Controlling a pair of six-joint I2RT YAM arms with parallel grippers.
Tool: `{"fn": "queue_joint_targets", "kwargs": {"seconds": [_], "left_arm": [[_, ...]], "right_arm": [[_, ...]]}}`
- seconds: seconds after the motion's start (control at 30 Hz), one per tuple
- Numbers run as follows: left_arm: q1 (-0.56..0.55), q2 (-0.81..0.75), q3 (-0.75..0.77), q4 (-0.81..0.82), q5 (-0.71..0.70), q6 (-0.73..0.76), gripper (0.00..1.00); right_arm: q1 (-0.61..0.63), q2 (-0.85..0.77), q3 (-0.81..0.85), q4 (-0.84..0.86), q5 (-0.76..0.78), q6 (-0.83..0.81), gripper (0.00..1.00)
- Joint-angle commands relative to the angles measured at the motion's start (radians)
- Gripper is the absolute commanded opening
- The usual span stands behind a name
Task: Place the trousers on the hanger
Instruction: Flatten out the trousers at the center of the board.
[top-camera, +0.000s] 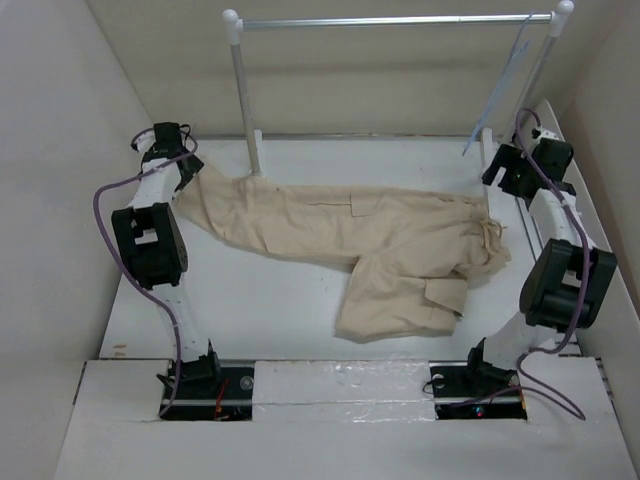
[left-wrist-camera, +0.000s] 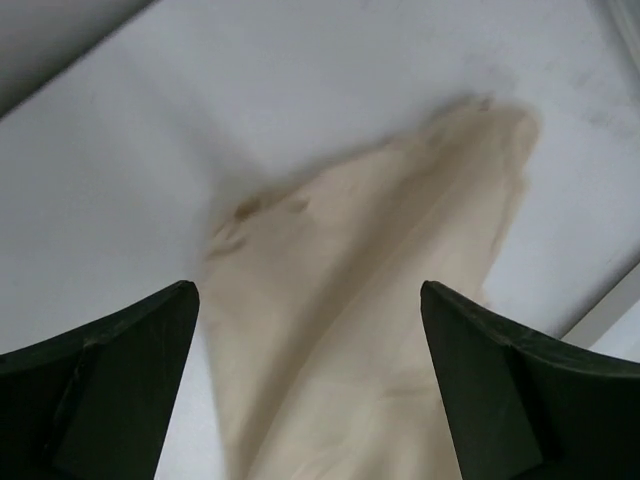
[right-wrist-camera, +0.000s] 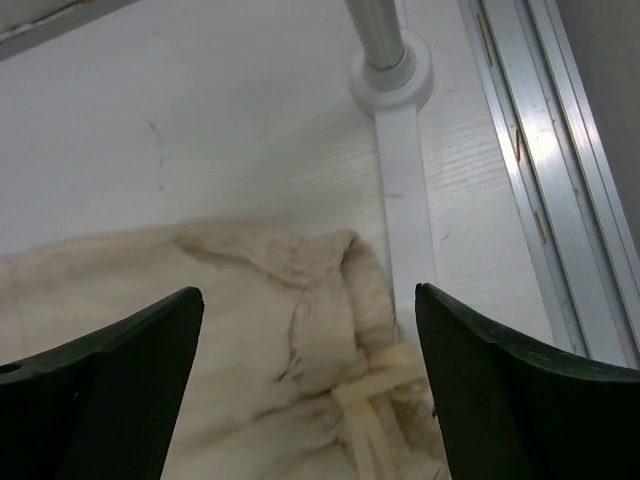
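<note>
While both arms reach toward the far corners of the white counter (top-camera: 260, 300), the trousers (top-camera: 370, 240) lie spread across it and off the hanger (top-camera: 495, 90). One beige leg stretches to the left and ends under the left tool (top-camera: 183, 178). The waist lies at the right, close beside the right tool (top-camera: 505, 172), and the second leg is folded toward the near edge. Left wrist view: the left tool (left-wrist-camera: 308, 290) stands wide, its dark fingers (left-wrist-camera: 110, 390) well apart above the narrow end of the trouser leg (left-wrist-camera: 400, 250) and gripping nothing. Right wrist view: the right tool (right-wrist-camera: 308, 293) is likewise wide and empty over the gathered waistband (right-wrist-camera: 300, 330). A pale drawstring (right-wrist-camera: 375, 400) is knotted at the waistband's edge, just beside the flat white foot (right-wrist-camera: 400, 170) of the rack. The rack (top-camera: 390, 20) stands at the far side of the counter, a silver bar on two white posts. The thin blue-grey hanger is hooked over the right end of that bar and hangs tilted, its lower end pointing down toward the right tool; it is apart from the trousers.
</note>
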Motion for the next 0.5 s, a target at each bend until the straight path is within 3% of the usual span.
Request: {"fn": "queue_joint_targets", "kwargs": {"seconds": [0.0,0.03,0.07,0.1,0.13,0.17,0.2,0.23,0.27,0.3,0.33,0.37,0.4,0.47], "left_arm": [[-0.047,-0.256,-0.224,0.029,0.035,0.056,0.88],[-0.19,-0.449,-0.423,0.087,0.057,0.081,0.65],[-0.191,-0.451,-0.425,0.088,0.057,0.081,0.65],[-0.265,-0.507,-0.478,0.095,0.068,0.092,0.54],[-0.444,-0.597,-0.525,0.091,0.062,0.092,0.35],[-0.532,-0.621,-0.587,0.021,0.037,0.045,0.23],[-0.611,-0.644,-0.619,-0.013,0.042,0.008,0.14],[-0.681,-0.685,-0.653,-0.039,0.057,-0.033,0.05],[-0.799,-0.709,-0.741,-0.079,0.089,-0.089,0.02],[-0.855,-0.736,-0.8,-0.074,0.123,-0.179,0.02],[-0.902,-0.788,-0.852,-0.046,0.162,-0.208,0.12],[-0.995,-0.804,-0.932,-0.035,0.213,-0.236,0.21],[-1.048,-0.822,-0.963,-0.024,0.23,-0.27,0.42],[-1.152,-0.842,-1.009,0.006,0.261,-0.279,0.67]], "right_arm": [[0.023,-0.25,-0.075,-0.005,-0.071,0.019,0.92],[0.052,-0.362,-0.201,0.002,-0.09,0.049,0.85],[0.052,-0.363,-0.202,0.002,-0.093,0.05,0.85],[0.105,-0.473,-0.243,0.007,-0.099,0.054,0.7],[0.139,-0.533,-0.33,0.013,-0.104,0.06,0.47],[0.179,-0.587,-0.363,-0.001,-0.102,0.054,0.12],[0.255,-0.683,-0.389,-0.028,-0.107,0.04,0.01],[0.291,-0.72,-0.423,-0.072,-0.118,0.016,0.0],[0.326,-0.759,-0.442,-0.164,-0.148,-0.036,0.0],[0.359,-0.791,-0.463,-0.21,-0.158,-0.061,0.0],[0.412,-0.855,-0.484,-0.269,-0.156,-0.088,0.0],[0.432,-0.888,-0.53,-0.383,-0.139,-0.142,0.07],[0.445,-0.918,-0.558,-0.422,-0.138,-0.156,0.11],[0.456,-1.014,-0.625,-0.502,-0.132,-0.167,0.27]]}}
